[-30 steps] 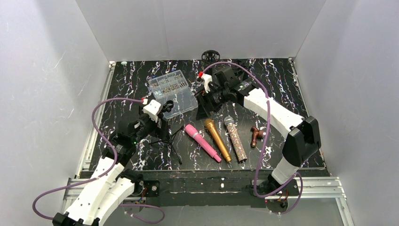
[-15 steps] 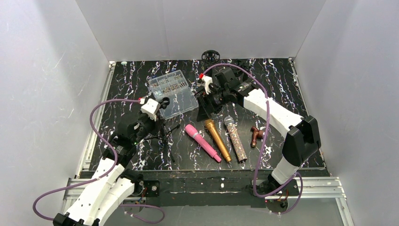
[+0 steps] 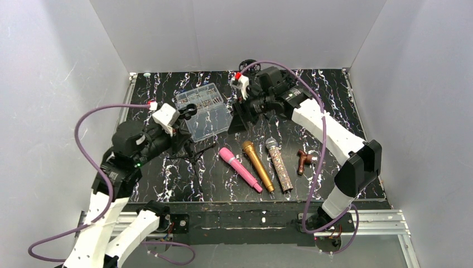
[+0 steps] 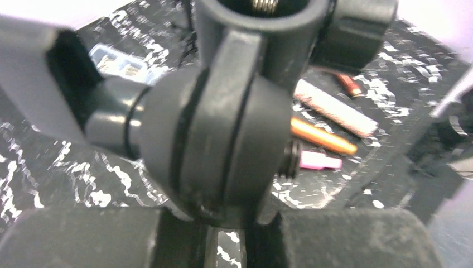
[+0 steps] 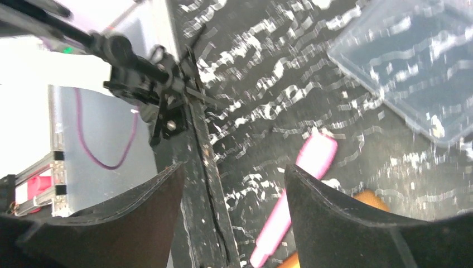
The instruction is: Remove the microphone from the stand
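Observation:
The black tripod stand (image 3: 196, 152) is tilted at the left of the table. Its grey ball joint and clip (image 4: 217, 128) fill the left wrist view. My left gripper (image 3: 179, 138) is shut on the stand just below that joint. No microphone shows in the clip. A pink microphone (image 3: 240, 169), a gold microphone (image 3: 257, 166) and a glittery silver microphone (image 3: 279, 164) lie side by side on the table. My right gripper (image 3: 245, 111) hangs open near the back, above and behind them, with nothing between its fingers (image 5: 329, 223). The pink microphone (image 5: 295, 195) shows below it.
A clear plastic parts box (image 3: 204, 109) sits at the back, between the two grippers. A small brown object (image 3: 304, 161) lies to the right of the microphones. A black wheel-like part (image 3: 249, 65) rests against the back wall. White walls enclose the marbled black table (image 3: 334, 100).
My left gripper has closed on the stand and carried it left and toward the back as the arm rose. The right gripper has drawn back toward the rear wall, still open.

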Action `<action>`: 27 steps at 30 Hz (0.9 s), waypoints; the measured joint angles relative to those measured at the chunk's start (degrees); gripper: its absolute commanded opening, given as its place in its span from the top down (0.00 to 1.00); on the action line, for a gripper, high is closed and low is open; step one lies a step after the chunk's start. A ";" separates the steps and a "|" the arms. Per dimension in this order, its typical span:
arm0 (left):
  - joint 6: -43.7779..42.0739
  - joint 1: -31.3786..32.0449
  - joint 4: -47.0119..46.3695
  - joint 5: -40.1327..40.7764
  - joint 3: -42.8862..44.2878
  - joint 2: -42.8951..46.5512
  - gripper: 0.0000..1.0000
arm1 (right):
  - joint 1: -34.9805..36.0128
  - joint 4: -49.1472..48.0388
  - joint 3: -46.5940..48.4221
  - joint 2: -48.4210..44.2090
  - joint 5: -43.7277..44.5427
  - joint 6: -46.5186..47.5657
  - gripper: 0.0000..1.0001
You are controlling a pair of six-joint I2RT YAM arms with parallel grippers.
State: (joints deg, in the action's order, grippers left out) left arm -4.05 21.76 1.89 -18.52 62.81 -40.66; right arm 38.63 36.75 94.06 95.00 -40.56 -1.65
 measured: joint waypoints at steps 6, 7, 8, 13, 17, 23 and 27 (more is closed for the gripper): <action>2.14 0.00 7.52 -14.53 15.15 -7.58 1.00 | -0.02 -1.27 10.51 1.77 -13.03 0.11 0.31; 3.19 0.00 7.96 -17.25 17.20 -9.38 1.00 | 0.00 -2.19 11.15 1.95 -15.17 -0.55 0.30; 4.22 0.02 8.00 -19.23 18.71 -10.78 1.00 | 0.00 -4.00 11.15 1.99 -18.01 -1.95 0.28; 7.78 0.09 7.06 -26.29 24.20 -17.92 1.00 | 0.33 -17.77 3.67 0.87 -26.67 -12.33 0.24; 9.14 0.09 6.34 -28.33 24.92 -20.63 1.00 | 1.05 -23.93 -1.90 0.72 -29.62 -18.23 0.25; 10.47 0.09 4.92 -29.18 24.92 -21.40 1.00 | 1.88 -28.09 -2.97 0.61 -30.58 -21.86 0.29; 10.58 0.09 4.39 -29.27 24.92 -21.38 1.00 | 2.10 -29.42 -3.21 0.28 -30.58 -22.93 0.31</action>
State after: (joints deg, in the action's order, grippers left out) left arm 6.52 21.85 6.28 -47.79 87.72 -62.04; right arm 40.73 7.33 90.85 95.29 -71.13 -24.58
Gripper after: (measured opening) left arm 0.112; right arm 0.702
